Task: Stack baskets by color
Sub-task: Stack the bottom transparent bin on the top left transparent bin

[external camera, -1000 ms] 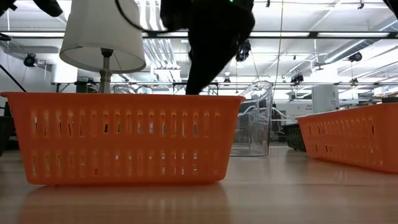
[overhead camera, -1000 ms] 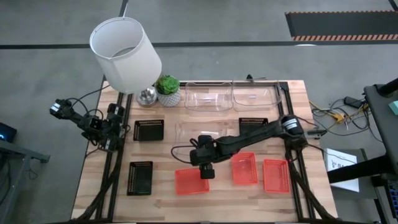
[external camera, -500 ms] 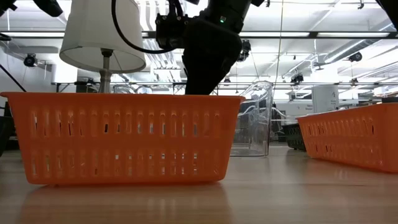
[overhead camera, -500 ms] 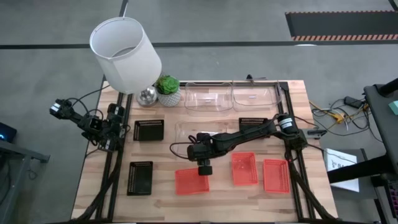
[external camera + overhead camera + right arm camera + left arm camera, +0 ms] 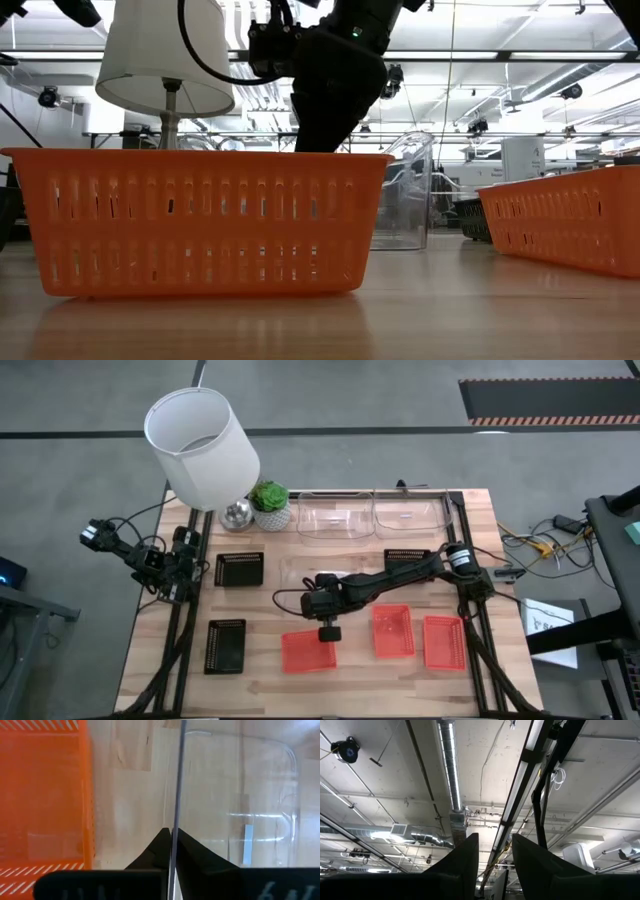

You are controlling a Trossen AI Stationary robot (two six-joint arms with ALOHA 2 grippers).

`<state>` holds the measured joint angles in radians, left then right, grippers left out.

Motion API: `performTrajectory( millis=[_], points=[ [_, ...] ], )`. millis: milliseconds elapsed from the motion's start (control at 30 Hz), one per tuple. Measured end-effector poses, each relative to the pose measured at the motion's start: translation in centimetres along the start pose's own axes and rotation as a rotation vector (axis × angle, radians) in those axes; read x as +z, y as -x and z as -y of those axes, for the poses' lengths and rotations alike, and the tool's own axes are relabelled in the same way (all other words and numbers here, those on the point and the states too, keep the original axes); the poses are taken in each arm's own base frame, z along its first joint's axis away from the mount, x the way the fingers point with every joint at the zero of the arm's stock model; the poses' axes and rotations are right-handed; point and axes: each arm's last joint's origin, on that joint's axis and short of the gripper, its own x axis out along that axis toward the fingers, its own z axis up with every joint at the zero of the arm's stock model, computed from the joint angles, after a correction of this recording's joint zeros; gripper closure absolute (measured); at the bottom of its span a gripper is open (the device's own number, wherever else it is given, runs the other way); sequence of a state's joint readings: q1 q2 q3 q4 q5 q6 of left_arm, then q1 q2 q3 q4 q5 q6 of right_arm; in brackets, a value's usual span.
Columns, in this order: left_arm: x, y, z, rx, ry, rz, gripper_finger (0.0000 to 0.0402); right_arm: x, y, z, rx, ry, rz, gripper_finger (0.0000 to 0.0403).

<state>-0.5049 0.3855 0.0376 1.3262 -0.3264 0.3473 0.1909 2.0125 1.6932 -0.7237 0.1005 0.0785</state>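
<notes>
At the far left, inside the table's edge, the left gripper (image 5: 165, 575) waits folded back, aimed up at the ceiling; its wrist view shows its two fingers (image 5: 465, 862) standing apart with nothing between them.

Moving rightward across the table (image 5: 260, 680), two black baskets (image 5: 240, 569) (image 5: 226, 645) lie well apart from the working fingers, on their left. Beyond them a lamp (image 5: 200, 448) and a small plant (image 5: 269, 503) stand at the table's back edge.

In the middle, the right gripper (image 5: 327, 628) points down between a red basket (image 5: 308, 651) and a clear basket (image 5: 300, 572). Its wrist view shows the fingertips (image 5: 161, 845) pressed together on the thin upright wall of the clear basket (image 5: 235, 795), with the red basket (image 5: 45, 795) just beside the fingers on the other side of that wall.

Judging by this, the step in hand is picking up the middle clear basket. The next move probably calls for lifting it without letting the slick wall slip, then carrying it back to the two clear baskets (image 5: 335, 515) (image 5: 410, 512) lying beyond the fingers.

To the right of the fingers lie two more red baskets (image 5: 393, 630) (image 5: 444, 641) and a third black basket (image 5: 408, 558), partly under the arm.

No brand, label or writing can be read on anything.
</notes>
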Motion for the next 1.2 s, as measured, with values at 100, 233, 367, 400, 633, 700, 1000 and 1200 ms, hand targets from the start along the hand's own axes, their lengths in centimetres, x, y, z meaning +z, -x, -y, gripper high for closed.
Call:
performTrajectory(
  millis=[100, 233, 367, 400, 633, 700, 1000, 1200],
  points=[
    [0.0, 0.0, 0.0, 0.000, 0.000, 0.000, 0.0300, 0.0, 0.0, 0.0, 0.000, 0.002, 0.000, 0.0394],
    [0.0, 0.0, 0.0, 0.000, 0.000, 0.001, 0.0300, 0.0, 0.0, 0.0, -0.001, 0.004, 0.000, 0.0394],
    [0.0, 0.0, 0.0, 0.000, 0.000, 0.000, 0.0300, 0.0, 0.0, -0.1, -0.002, 0.023, -0.001, 0.0394],
    [0.0, 0.0, 0.0, 0.000, 0.000, 0.001, 0.0300, 0.0, 0.0, -0.1, -0.002, 0.027, -0.001, 0.0394],
    [0.0, 0.0, 0.0, 0.000, 0.001, 0.000, 0.0300, 0.0, 0.6, -0.1, -0.002, 0.051, 0.002, 0.0394],
    [0.0, 0.0, 0.0, -0.001, 0.002, 0.000, 0.0300, 0.0, 1.4, -0.1, -0.001, 0.056, 0.003, 0.0394],
    [-0.1, 0.0, 0.0, -0.002, 0.002, -0.004, 0.0300, 0.3, 6.2, 0.4, 0.002, 0.060, 0.081, 0.0394],
    [-0.1, 0.0, 0.0, -0.002, 0.002, -0.004, 0.0300, 0.2, 8.8, 0.8, -0.052, 0.061, 0.067, 0.0394]
  ],
)
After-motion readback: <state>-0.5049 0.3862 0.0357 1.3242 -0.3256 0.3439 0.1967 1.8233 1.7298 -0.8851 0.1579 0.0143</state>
